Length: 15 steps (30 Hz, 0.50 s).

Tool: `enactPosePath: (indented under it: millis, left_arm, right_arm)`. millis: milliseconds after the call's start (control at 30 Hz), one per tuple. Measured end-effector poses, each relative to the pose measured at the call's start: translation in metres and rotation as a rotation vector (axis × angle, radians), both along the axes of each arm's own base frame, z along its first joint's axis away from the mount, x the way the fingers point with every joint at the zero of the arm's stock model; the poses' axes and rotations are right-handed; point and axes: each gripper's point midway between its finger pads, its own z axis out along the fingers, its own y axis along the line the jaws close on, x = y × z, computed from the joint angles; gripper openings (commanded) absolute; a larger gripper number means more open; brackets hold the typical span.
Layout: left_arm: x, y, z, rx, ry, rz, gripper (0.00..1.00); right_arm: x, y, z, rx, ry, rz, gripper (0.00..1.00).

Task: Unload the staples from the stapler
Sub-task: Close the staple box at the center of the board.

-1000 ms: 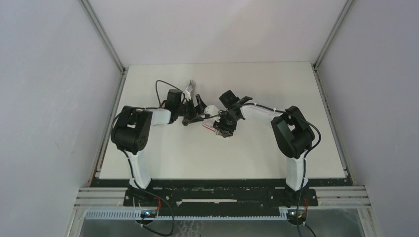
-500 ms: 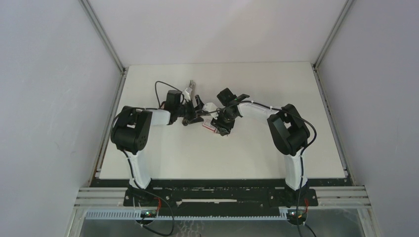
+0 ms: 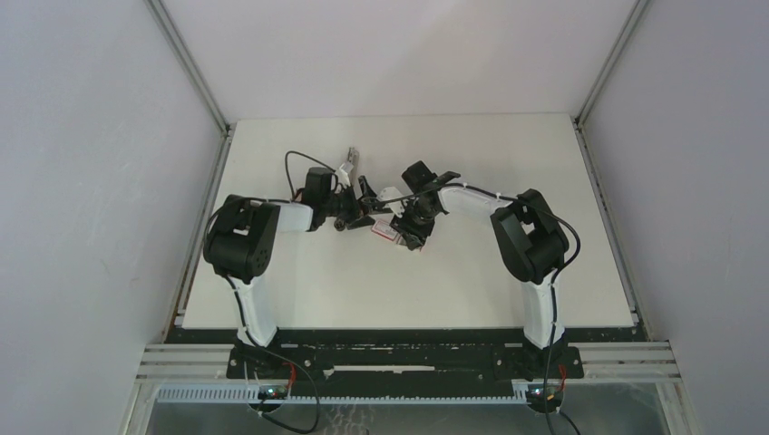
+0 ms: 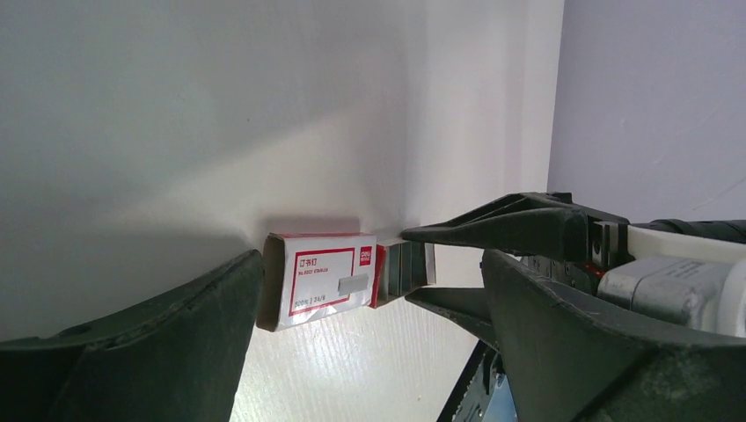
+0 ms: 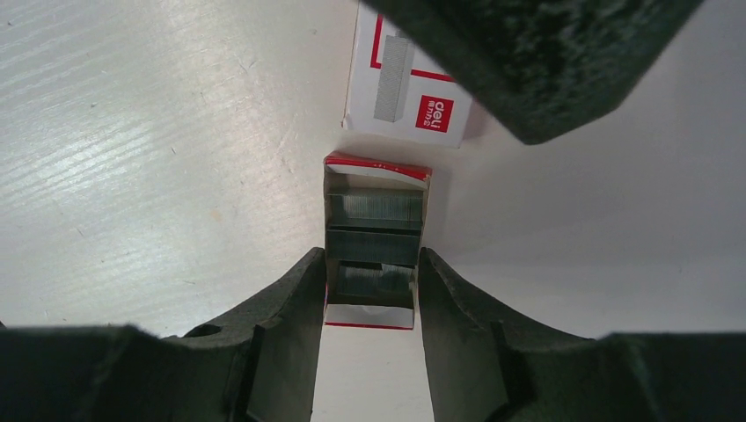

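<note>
My right gripper (image 5: 372,268) is shut on the open red-edged tray (image 5: 376,189) of a staple box, one finger on each long side. Grey strips of staples (image 5: 375,208) lie in the tray. The box's white-and-red sleeve (image 5: 400,92) sits just beyond it, apart from the tray. In the left wrist view the sleeve (image 4: 321,280) and the gripped tray (image 4: 406,266) lie between my wide-open left gripper (image 4: 369,347) fingers, untouched. From above, the stapler (image 3: 348,160) lies behind the left gripper (image 3: 363,207), only its silvery end showing.
Both grippers meet near the middle of the white table (image 3: 472,281), the right gripper (image 3: 411,228) close beside the left. A black cable (image 3: 292,163) loops behind the left arm. Grey walls (image 3: 100,181) enclose the table on three sides.
The right arm has shifted a little to the left and away from me with the tray still gripped. The left gripper has barely moved and stays open.
</note>
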Motion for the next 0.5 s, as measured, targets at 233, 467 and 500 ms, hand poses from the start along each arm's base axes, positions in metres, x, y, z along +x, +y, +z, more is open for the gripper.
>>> enactPosePath:
  millis: [233,467,500]
  left_arm:
    - [-0.0037,-0.0027,0.0002,-0.014,0.011,-0.005,0.98]
    - [-0.0047,-0.0034,-0.0004,-0.016,0.014,-0.006,0.94]
    - [-0.0053,-0.0033,-0.0008,-0.016,0.016,-0.006,0.94]
  right_arm:
    - [0.0028,0.0039,-0.0001,0.009,0.021,-0.042,0.4]
    - [0.0048,0.0052,-0.0001,0.01,0.025,-0.068,0.4]
    - [0.005,0.0052,-0.0001,0.01,0.025,-0.07,0.4]
